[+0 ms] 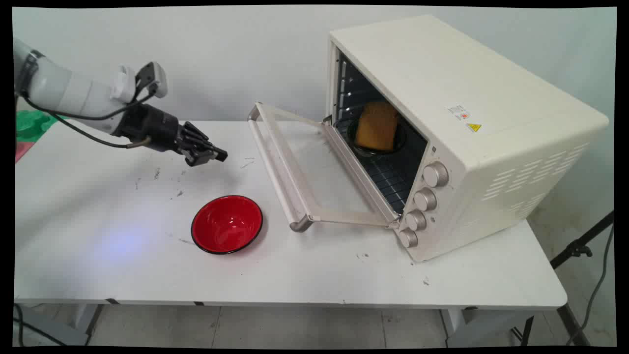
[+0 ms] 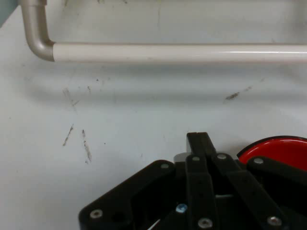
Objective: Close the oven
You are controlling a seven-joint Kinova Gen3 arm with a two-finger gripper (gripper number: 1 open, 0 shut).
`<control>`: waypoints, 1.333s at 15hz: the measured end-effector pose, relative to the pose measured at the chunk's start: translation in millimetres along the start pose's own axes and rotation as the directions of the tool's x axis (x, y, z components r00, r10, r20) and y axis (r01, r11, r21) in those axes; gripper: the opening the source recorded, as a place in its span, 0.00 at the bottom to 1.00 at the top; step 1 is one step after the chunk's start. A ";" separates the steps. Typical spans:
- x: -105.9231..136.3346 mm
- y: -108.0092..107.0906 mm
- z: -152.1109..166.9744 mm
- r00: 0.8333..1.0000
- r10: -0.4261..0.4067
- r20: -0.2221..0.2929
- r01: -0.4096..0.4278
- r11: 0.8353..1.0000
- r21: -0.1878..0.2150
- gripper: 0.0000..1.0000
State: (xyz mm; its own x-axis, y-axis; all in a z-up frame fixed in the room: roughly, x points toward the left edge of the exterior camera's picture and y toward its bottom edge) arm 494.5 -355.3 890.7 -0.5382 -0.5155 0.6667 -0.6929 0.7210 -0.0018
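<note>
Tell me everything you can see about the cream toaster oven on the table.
The cream toaster oven is a boxy appliance that looks like painted metal and stands on the right part of the white table. Its glass door, with a pale tubular handle, hangs fully open toward the left. Four round silver knobs run down the front's right side; vent slots and a warning sticker mark the casing. Inside, on the wire rack, a yellow-orange piece of food sits in a dark dish. Nothing else touches the oven.

Bowl (image 2: 276,149) fully visible in the main view.
</note>
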 end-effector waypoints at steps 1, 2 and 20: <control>-0.2 0.6 3.8 1.000 -0.006 0.003 0.006 1.000 0.003 0.00; 0.0 1.2 8.2 1.000 -0.012 0.005 0.012 1.000 0.005 0.00; 31.4 11.2 108.0 1.000 -0.008 0.020 0.008 1.000 -0.008 0.00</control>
State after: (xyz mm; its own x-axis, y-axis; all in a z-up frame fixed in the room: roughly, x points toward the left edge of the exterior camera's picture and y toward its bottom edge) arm 418.0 -413.4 831.1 -0.5422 -0.5307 0.6514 -0.6936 0.7203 0.0095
